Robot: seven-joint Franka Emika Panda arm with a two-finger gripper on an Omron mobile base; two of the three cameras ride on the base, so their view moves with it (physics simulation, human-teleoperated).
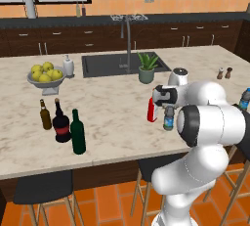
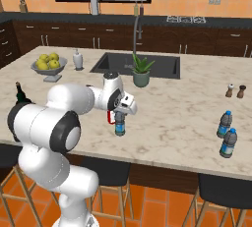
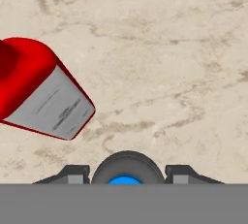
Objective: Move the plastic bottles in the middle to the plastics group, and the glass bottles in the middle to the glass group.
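Note:
The small clear plastic bottle [image 1: 168, 121] with a blue cap stands mid-counter near the front edge. My gripper [image 1: 168, 112] comes down over it from above, and in the hand view the fingertips [image 3: 72, 173] press against both sides of the bottle [image 3: 127, 167]. Just left of it stands the slim red glass bottle [image 1: 152, 110] with a pale label [image 3: 53, 104]. The tall dark green bottle [image 1: 77, 133] stands at the left beside the squat black bottle [image 1: 61, 122] and the amber bottle [image 1: 45, 115]. Two blue-capped water bottles [image 2: 224, 124] stand at the right.
A potted plant [image 1: 146, 71] sits behind the gripper beside the sink [image 1: 105, 64] and its tall faucet. A fruit bowl [image 1: 46, 77] and soap dispenser [image 1: 68, 66] stand at the back left, two shakers [image 1: 224, 72] at the back right. Stools line the counter's front edge.

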